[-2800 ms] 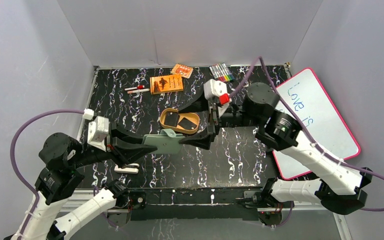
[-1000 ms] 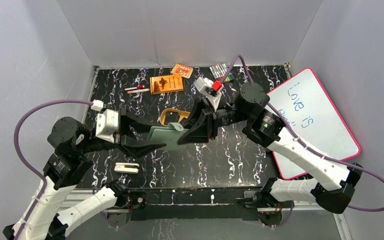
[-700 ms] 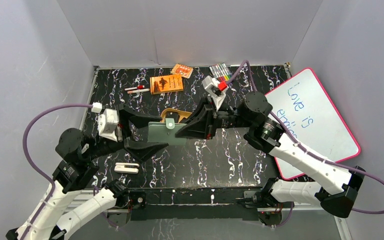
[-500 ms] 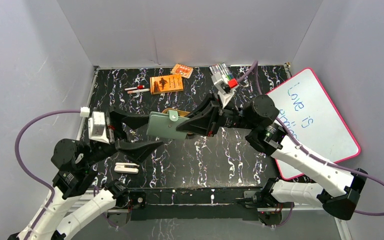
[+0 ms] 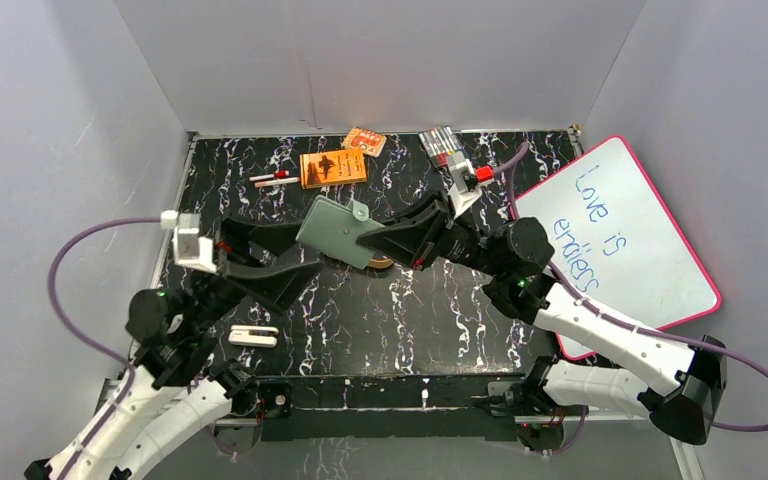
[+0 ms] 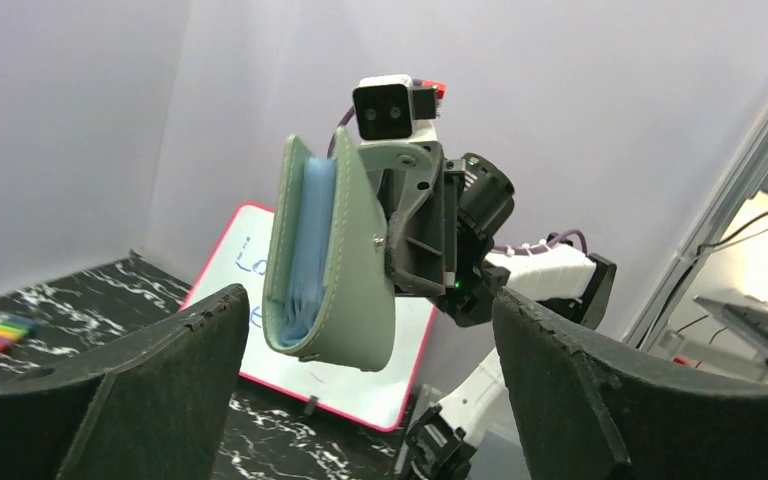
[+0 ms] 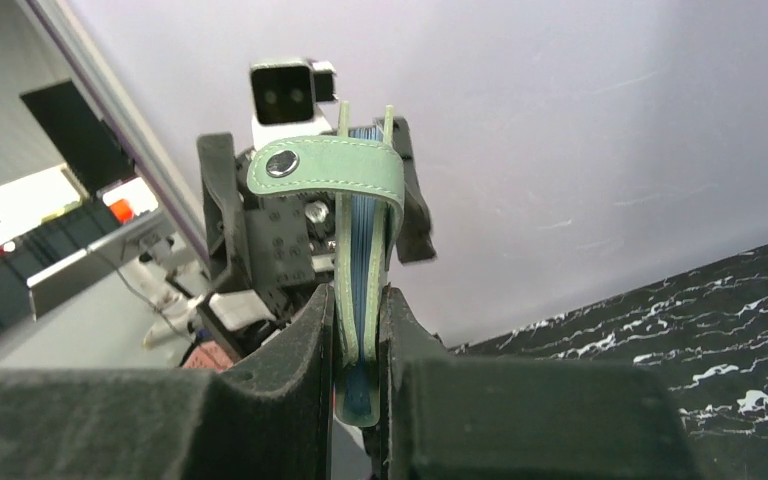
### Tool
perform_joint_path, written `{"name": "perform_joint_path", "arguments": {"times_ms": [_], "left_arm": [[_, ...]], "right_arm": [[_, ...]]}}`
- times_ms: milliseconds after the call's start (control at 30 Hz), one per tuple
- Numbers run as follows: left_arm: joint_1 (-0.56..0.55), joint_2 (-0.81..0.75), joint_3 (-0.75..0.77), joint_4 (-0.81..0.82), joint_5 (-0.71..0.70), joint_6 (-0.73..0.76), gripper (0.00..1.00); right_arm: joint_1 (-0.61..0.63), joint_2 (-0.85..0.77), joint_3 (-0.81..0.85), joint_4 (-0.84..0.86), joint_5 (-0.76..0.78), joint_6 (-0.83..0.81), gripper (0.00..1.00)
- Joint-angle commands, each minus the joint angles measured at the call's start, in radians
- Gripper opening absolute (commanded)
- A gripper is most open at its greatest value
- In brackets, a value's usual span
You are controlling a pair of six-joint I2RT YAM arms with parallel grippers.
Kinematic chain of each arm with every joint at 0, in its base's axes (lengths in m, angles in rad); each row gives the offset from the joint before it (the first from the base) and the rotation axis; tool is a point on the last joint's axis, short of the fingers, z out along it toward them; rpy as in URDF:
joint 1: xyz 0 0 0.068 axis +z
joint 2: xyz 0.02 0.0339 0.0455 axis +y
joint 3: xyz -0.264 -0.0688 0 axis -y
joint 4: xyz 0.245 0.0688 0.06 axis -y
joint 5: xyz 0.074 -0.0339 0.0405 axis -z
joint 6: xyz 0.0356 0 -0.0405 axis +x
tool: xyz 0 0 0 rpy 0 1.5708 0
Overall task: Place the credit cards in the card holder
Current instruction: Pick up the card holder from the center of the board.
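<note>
Right wrist view showed the right gripper (image 7: 360,300) pinching the near edge of the pale green card holder (image 7: 363,215) between its fingers. The holder was seen edge-on with its long axis upright, blue pockets between the two covers, and the snap strap folded over the top end. From the left wrist view it stood in the air, rounded end down, beyond the widely spread fingers of the left gripper (image 6: 365,300) and apart from both, while the top view had it raised above the middle of the table (image 5: 460,310), flat face turned to the camera and an edge toward the left arm.
</note>
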Motion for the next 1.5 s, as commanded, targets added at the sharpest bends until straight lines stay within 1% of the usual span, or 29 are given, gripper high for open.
{"name": "perform_joint_path", "arguments": {"times_ms": [0,200,367,500,733,933,1167,1233,1333,1467], "left_arm": [[0.000,0.110,-0.035,0.260,-0.027,-0.173,0.88],[0.000,0.225,-0.034,0.350,-0.063,-0.257,0.85],[0.000,0.283,-0.041,0.385,-0.157,-0.372,0.77],[0.000,0.328,-0.027,0.417,-0.174,-0.412,0.71],[0.001,0.410,0.016,0.478,-0.100,-0.457,0.57],[0.000,0.435,0.022,0.527,-0.083,-0.484,0.51],[0.000,0.449,0.030,0.584,-0.074,-0.488,0.47],[0.000,0.460,0.037,0.603,-0.059,-0.493,0.44],[0.000,0.474,0.047,0.620,-0.042,-0.497,0.37],[0.000,0.486,0.051,0.635,-0.036,-0.502,0.33]], "right_arm": [[0.003,-0.020,-0.021,0.261,0.156,0.067,0.00],[0.012,-0.022,-0.061,0.323,0.287,0.074,0.00],[0.025,-0.028,-0.086,0.322,0.396,0.067,0.00],[0.035,-0.028,-0.086,0.299,0.452,0.050,0.00],[0.037,-0.025,-0.092,0.290,0.484,0.040,0.00],[0.037,-0.025,-0.098,0.276,0.496,0.043,0.00],[0.037,-0.016,-0.094,0.273,0.491,0.049,0.00],[0.037,-0.011,-0.093,0.276,0.491,0.053,0.00],[0.037,-0.003,-0.090,0.276,0.488,0.058,0.00],[0.037,0.006,-0.087,0.278,0.482,0.065,0.00]]}}
